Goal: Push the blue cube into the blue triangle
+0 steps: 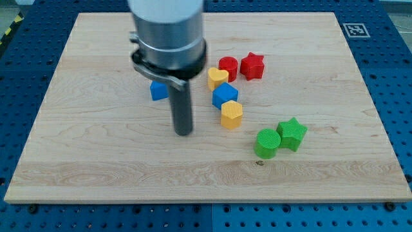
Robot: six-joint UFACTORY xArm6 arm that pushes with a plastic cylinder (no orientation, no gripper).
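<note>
The blue cube [225, 95] sits at the board's centre, touching a yellow heart block [217, 78] above it and a yellow block [232, 115] below it. The blue triangle [158, 90] lies to its left, partly hidden behind my rod. My tip [184, 133] rests on the board below the triangle and to the lower left of the cube, apart from both.
A red cylinder [228, 66] and a red star [252, 66] lie above the cube. A green cylinder [266, 143] and a green star [292, 133] lie at the lower right. The wooden board [96, 161] sits on a blue pegboard table.
</note>
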